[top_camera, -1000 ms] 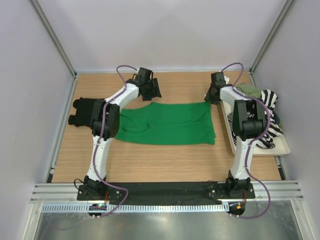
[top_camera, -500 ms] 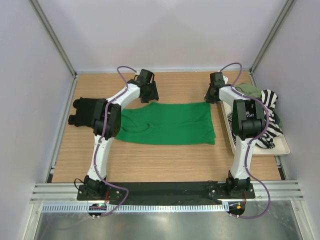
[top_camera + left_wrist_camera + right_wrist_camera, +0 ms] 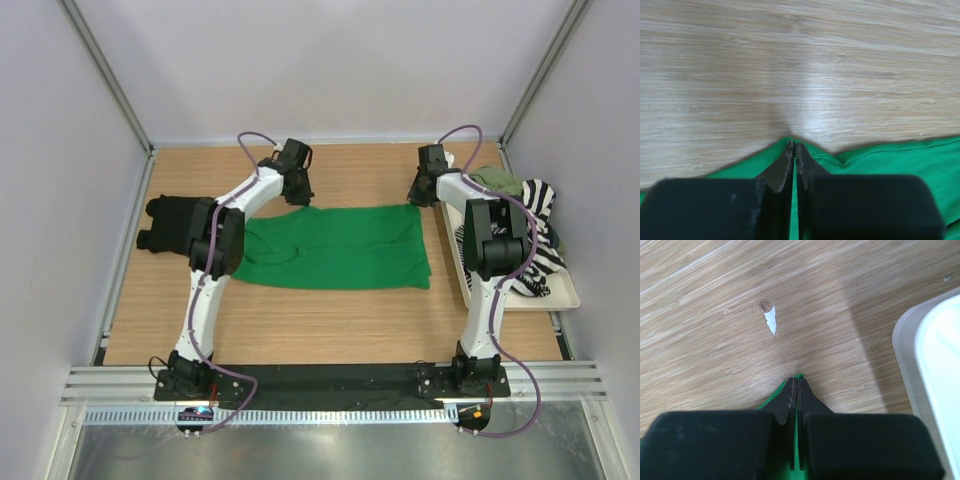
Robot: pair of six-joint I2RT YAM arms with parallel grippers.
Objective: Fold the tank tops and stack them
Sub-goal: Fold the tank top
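Observation:
A bright green tank top [image 3: 335,246] lies spread flat across the middle of the table. My left gripper [image 3: 297,196] is down at its far left edge, shut on a pinch of the green cloth [image 3: 865,160]; the fabric peaks between the closed jaws [image 3: 793,147]. My right gripper [image 3: 419,196] is at the far right corner, shut on that corner [image 3: 799,376] of the same garment. A black tank top [image 3: 170,222] sits bunched at the left of the table. Striped [image 3: 540,205] and olive [image 3: 498,181] tops lie in the tray.
A white tray [image 3: 470,290] at the right edge holds the heaped garments; its rim [image 3: 920,360] shows close beside my right gripper. A small white chip [image 3: 771,320] marks the wood beyond the right fingers. Grey walls enclose the table.
Both grippers have shut on the green top's far edge. The left gripper has dropped slightly toward the cloth. The garment itself has not shifted.

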